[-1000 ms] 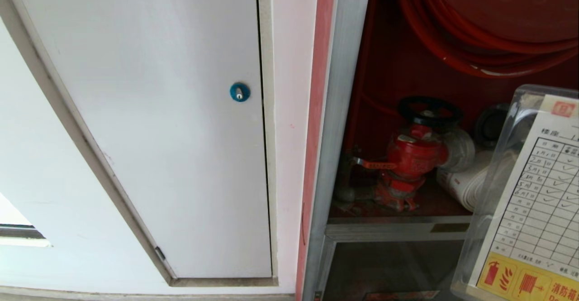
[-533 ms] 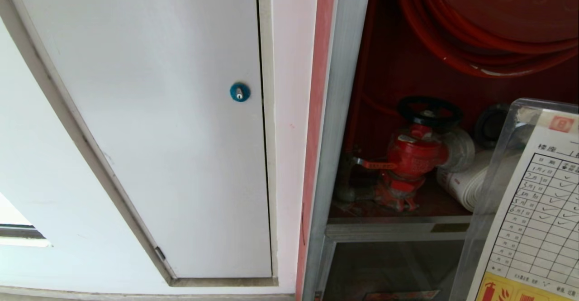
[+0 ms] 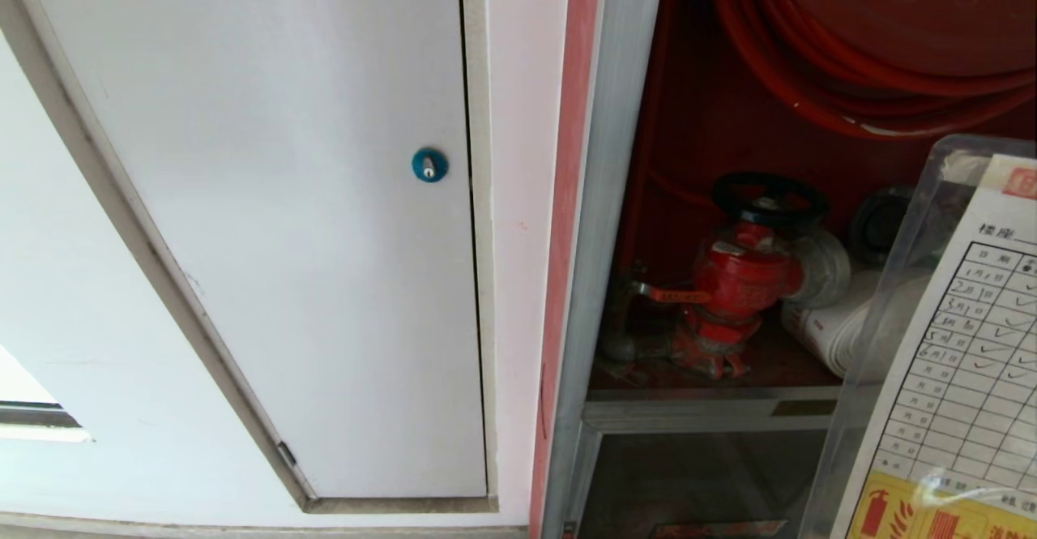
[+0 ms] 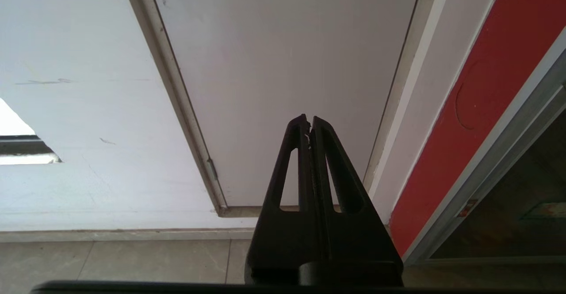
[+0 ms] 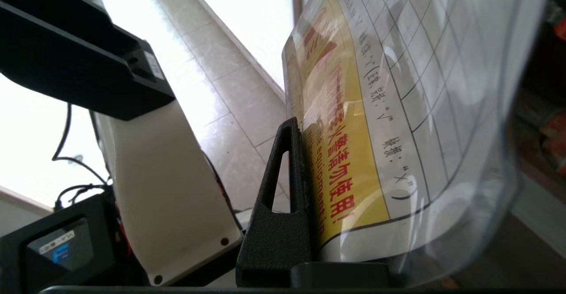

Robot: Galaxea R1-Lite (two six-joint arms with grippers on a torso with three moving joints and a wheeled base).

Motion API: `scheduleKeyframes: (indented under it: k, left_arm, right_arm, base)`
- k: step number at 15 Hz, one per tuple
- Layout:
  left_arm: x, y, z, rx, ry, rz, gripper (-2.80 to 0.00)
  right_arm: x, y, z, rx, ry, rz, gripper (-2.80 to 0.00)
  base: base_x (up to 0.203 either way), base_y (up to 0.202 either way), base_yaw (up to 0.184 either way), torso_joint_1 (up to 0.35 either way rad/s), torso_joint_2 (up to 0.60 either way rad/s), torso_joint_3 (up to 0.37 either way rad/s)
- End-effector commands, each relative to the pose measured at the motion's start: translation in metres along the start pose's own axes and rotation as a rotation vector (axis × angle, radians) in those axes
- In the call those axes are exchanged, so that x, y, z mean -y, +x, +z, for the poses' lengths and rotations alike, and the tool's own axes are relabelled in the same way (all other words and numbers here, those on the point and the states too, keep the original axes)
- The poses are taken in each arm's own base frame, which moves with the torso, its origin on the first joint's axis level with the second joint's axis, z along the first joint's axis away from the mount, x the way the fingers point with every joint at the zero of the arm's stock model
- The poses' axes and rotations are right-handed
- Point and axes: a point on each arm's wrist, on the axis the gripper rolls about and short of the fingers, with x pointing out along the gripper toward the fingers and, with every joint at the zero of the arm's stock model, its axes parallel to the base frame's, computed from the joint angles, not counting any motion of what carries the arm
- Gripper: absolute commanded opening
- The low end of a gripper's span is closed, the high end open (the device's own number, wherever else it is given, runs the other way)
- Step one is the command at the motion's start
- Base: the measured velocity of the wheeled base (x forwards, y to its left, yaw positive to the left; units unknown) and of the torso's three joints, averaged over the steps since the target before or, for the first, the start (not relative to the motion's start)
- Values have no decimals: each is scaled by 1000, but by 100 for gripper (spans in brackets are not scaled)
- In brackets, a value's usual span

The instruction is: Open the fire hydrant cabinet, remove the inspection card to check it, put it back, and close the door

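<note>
Head view: fire hydrant cabinet [image 3: 603, 223] standing open on the right, silver frame, red inside. Red hose reel [image 3: 875, 44] up top, red valve [image 3: 733, 288] with black handwheel below it, rolled white hose [image 3: 834, 332] just beside the valve on the cabinet's shelf. Inspection card [image 3: 964, 361] held up at the lower right, in front of the open cabinet, tilted, clear sleeve around a white grid of dates and check marks, yellow strip with red fire icons at its lower end. White door [image 3: 283, 198] with blue round lock [image 3: 429, 164] on the left, shut. Neither arm visible here.

Left wrist view: left claw [image 4: 309, 124] clenched, tips touching, nothing between them, pointing at the white door's lower part, floor tiles [image 4: 110, 258] beneath, red strip and silver frame of the cabinet off to one side.

Right wrist view: right claw [image 5: 305, 152] clamped on the inspection card [image 5: 398, 108], gripping the yellow-strip end; one black finger [image 5: 283, 174] plain to see, the other hidden behind the sleeve. Sleeve bowed, curving out past the sheet. Robot's own white and black body [image 5: 146, 166] and pale floor tiles [image 5: 221, 86] behind.
</note>
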Motion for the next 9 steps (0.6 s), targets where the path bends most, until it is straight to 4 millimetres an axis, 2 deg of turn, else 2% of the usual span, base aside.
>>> scheduleKeyframes:
  k: [1, 9]
  left_arm:
    - [0, 0, 0, -1, 2, 0, -280]
    - [0, 0, 0, -1, 0, 0, -280]
  right_arm:
    - [5, 4, 1, -5, 17, 33, -280]
    - [16, 11, 8, 17, 17, 114, -280]
  base:
    - [0, 0, 0, 0, 0, 0]
    - [0, 0, 0, 0, 0, 0]
